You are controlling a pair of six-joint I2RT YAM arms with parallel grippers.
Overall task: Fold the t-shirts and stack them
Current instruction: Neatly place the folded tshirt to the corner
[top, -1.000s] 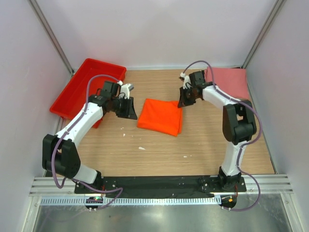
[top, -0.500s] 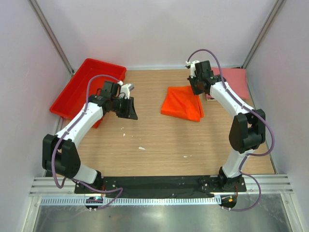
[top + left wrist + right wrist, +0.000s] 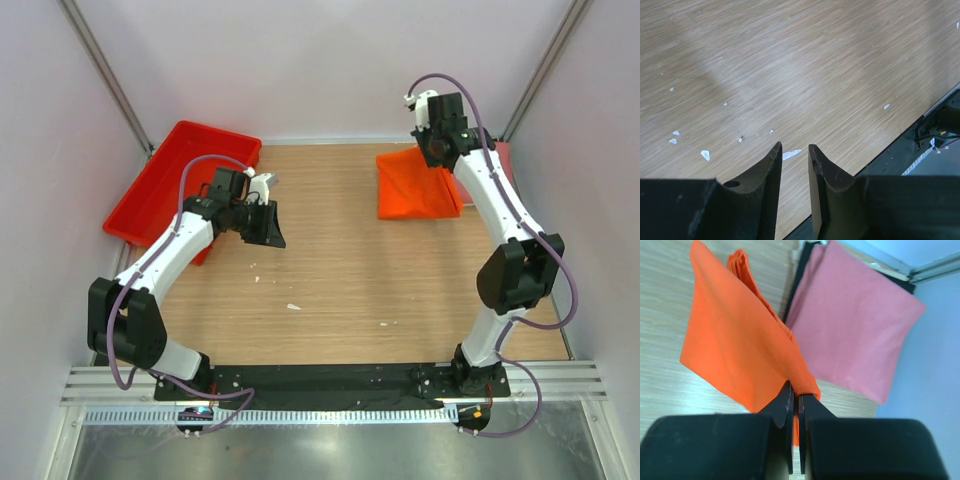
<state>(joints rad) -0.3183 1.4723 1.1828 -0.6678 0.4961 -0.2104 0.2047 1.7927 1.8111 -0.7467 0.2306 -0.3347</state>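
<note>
The folded orange t-shirt hangs off the table at the back right, pinched at one edge by my right gripper. In the right wrist view that gripper is shut on the orange t-shirt, and the cloth droops away from the jaws. The folded dusty pink t-shirt lies flat just beyond it in the back right corner. From above only a strip of the pink t-shirt shows, the rest hidden by the right arm. My left gripper hovers over bare wood at the left. Its jaws stand apart with nothing between them.
A rigid red tray sits at the back left against the wall, beside the left arm. Small white scraps lie on the wooden table. White walls close in on three sides. The black base rail runs along the near edge.
My right arm has carried the orange t-shirt from the table's middle up and toward the back right, over to the pink t-shirt. The left arm has not moved.
</note>
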